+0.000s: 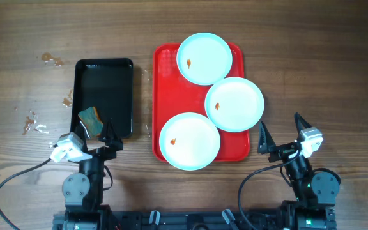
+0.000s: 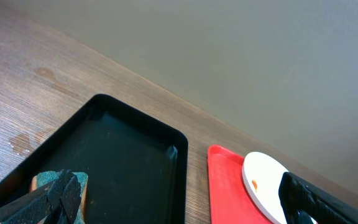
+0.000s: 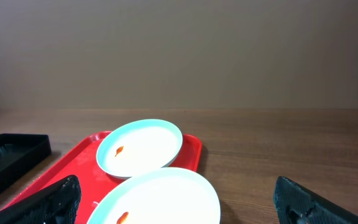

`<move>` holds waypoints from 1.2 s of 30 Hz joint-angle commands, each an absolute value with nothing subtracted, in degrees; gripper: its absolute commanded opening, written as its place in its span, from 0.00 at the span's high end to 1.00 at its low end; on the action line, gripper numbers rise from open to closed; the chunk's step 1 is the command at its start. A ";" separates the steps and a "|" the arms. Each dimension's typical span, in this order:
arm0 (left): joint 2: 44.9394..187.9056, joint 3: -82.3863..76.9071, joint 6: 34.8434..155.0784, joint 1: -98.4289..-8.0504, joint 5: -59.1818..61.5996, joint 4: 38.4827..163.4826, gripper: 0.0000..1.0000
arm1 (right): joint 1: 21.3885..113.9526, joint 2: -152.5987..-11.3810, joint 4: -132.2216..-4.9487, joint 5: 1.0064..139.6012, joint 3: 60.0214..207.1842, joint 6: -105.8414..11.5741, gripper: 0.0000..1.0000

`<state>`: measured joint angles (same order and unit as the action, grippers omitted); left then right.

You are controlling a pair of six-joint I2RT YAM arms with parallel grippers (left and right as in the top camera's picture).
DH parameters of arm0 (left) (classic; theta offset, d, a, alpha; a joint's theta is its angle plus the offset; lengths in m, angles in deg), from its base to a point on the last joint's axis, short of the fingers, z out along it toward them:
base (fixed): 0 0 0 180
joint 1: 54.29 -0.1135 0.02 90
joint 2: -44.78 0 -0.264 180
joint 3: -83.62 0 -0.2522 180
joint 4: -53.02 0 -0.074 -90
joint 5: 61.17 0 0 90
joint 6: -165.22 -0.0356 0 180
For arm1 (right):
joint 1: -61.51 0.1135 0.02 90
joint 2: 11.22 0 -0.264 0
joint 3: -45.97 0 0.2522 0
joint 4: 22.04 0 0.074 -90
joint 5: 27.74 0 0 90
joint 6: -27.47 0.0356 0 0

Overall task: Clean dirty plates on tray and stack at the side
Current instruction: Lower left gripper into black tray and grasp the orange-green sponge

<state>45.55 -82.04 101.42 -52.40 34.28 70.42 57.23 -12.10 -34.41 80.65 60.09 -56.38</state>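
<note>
Pale-blue round plates (image 1: 234,104), three, lay crowded on the red rectangular plastic tray (image 1: 165,70), rims touching. Left claw (image 1: 96,135) and right claw (image 1: 280,133) stood wide open, empty. Lifting one plate could drag a neighbour off.

Table (image 1: 312,57): dark wood, grain running left to right. Red tray (image 1: 163,70) lies flat about mid-table, its long sides running from far edge to near edge. Black tray (image 1: 104,89) lies just left of it and parallel, with a strip of bare wood between them; it is smaller and narrower. Left of the black tray: wet brownish spills (image 1: 34,122), plus one small spill (image 1: 68,99) close to its rim. Brownish stain (image 1: 51,59) toward the far left corner. Black cables (image 1: 5,182) loop along the near edge.
</note>
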 commanded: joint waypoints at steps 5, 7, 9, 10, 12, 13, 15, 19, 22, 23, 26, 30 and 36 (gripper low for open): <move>45.60 -82.28 100.92 -52.05 33.78 70.42 0.00 | 57.37 -12.01 -34.15 81.59 60.02 -56.12 0.00; 45.60 -82.28 100.92 -52.05 33.78 70.42 0.00 | 57.37 -12.04 -34.15 81.59 60.02 -56.14 0.00; 45.60 -82.28 100.92 -52.05 33.78 70.42 0.00 | 57.37 -12.01 -34.15 81.59 60.02 -56.16 0.00; 45.60 -82.28 100.90 -52.05 33.78 70.42 0.00 | 57.37 -12.04 -34.15 81.59 60.02 -56.14 0.00; 45.60 -82.28 100.92 -52.05 33.78 70.42 0.00 | 57.37 -12.01 -34.15 81.59 60.02 -56.16 0.00; 45.60 -82.28 100.92 -52.05 33.78 70.42 0.00 | 57.37 -12.01 -34.15 81.59 60.02 -56.16 0.00; 45.60 -82.28 100.92 -52.05 33.78 70.42 0.00 | 57.37 -12.01 -34.15 81.59 60.02 -56.14 0.00; 45.60 -82.28 100.92 -52.05 33.78 70.42 0.00 | 57.37 -12.01 -34.15 81.59 60.02 -56.14 0.00; 45.64 -82.28 100.92 -52.03 33.78 70.42 0.00 | 57.37 -12.08 -34.13 81.59 60.02 -56.14 0.00; 45.64 -82.28 100.92 -52.05 33.78 70.42 0.00 | 57.37 -12.28 -34.15 81.59 60.02 -56.14 0.00; 45.64 -82.28 100.92 -52.05 33.78 70.42 0.00 | 57.37 -12.56 -34.15 81.59 60.02 -56.14 0.00; 45.64 -82.28 100.92 -52.05 33.78 70.42 0.00 | 57.37 -12.56 -34.13 81.59 60.02 -56.14 0.00; 45.64 -82.28 100.90 -52.05 35.59 69.96 0.00 | 57.37 -12.56 -34.11 81.61 60.02 -56.12 0.00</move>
